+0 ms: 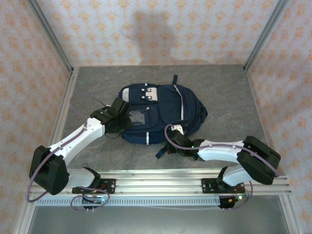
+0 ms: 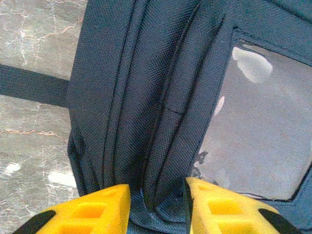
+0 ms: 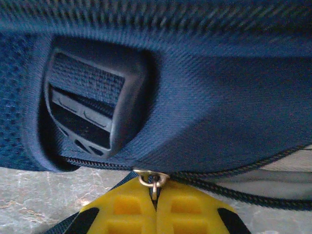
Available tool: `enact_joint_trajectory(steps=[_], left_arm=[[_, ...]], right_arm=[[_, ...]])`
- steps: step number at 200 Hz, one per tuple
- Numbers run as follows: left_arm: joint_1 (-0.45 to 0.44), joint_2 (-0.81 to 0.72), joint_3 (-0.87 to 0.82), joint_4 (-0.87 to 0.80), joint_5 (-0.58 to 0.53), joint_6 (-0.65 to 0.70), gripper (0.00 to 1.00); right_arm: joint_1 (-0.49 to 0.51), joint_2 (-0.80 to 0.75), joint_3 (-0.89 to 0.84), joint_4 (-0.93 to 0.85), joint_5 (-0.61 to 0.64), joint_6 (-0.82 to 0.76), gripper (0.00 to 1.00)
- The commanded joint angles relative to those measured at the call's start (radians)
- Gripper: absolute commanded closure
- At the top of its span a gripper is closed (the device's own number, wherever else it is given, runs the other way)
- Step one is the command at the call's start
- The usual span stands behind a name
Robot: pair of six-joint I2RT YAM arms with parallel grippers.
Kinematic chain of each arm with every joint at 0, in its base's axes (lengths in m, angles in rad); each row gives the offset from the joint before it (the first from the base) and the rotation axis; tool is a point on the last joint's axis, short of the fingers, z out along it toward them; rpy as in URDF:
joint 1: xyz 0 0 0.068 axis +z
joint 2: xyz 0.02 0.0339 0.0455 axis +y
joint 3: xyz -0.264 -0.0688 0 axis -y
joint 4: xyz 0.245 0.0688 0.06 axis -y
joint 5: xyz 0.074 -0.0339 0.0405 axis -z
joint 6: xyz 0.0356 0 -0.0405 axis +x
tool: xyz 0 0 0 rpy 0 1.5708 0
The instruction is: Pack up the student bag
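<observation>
The navy student bag (image 1: 161,112) lies flat in the middle of the table, front pocket up. My left gripper (image 1: 118,124) sits at the bag's left edge; in the left wrist view its yellow fingers (image 2: 92,214) are closing on a bunched fold of the bag's navy fabric (image 2: 156,146) beside the clear pocket window (image 2: 263,131). My right gripper (image 1: 176,144) is at the bag's near edge, shut on the metal zipper pull (image 3: 154,181), whose slider sits on the zip line (image 3: 229,190). A black strap buckle (image 3: 92,112) lies in a recess just above the zipper.
A loose strap (image 1: 163,151) trails from the bag toward the near rail. Patterned walls and aluminium posts (image 1: 51,36) enclose the grey marbled tabletop (image 1: 229,97). Bare table lies right of and behind the bag.
</observation>
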Motion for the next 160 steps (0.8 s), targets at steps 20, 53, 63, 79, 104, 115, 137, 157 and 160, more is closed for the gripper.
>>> enact_joint_trajectory(steps=[20,53,63,79,104,115,137,157,160], left_arm=[[0.022,0.029,-0.02,-0.01,-0.053,0.022,0.67],[0.033,0.081,0.005,-0.01,-0.067,0.054,0.68],[0.037,0.099,0.022,-0.014,-0.077,0.068,0.68],[0.043,0.132,0.056,-0.018,-0.087,0.09,0.68],[0.055,0.192,0.13,-0.009,-0.084,0.152,0.7],[0.064,0.238,0.188,-0.024,-0.093,0.182,0.7],[0.082,0.327,0.316,-0.054,-0.096,0.231,0.7],[0.087,0.363,0.406,-0.095,-0.096,0.243,0.67],[0.087,0.364,0.417,-0.103,-0.096,0.242,0.66]], right_arm=[[-0.03,-0.164,-0.071,-0.085,0.097,-0.026,1.0],[-0.044,-0.209,-0.06,-0.203,0.131,-0.022,1.0],[-0.046,-0.218,-0.059,-0.214,0.128,-0.025,1.0],[-0.046,-0.225,-0.06,-0.212,0.095,-0.045,1.0],[-0.045,-0.2,-0.062,-0.137,-0.081,-0.132,1.0],[-0.046,-0.182,-0.053,-0.103,-0.164,-0.157,1.0],[-0.044,-0.094,-0.007,-0.052,-0.252,-0.159,1.0],[-0.043,-0.024,0.062,-0.046,-0.273,-0.143,1.0],[-0.042,-0.015,0.075,-0.047,-0.274,-0.14,1.0]])
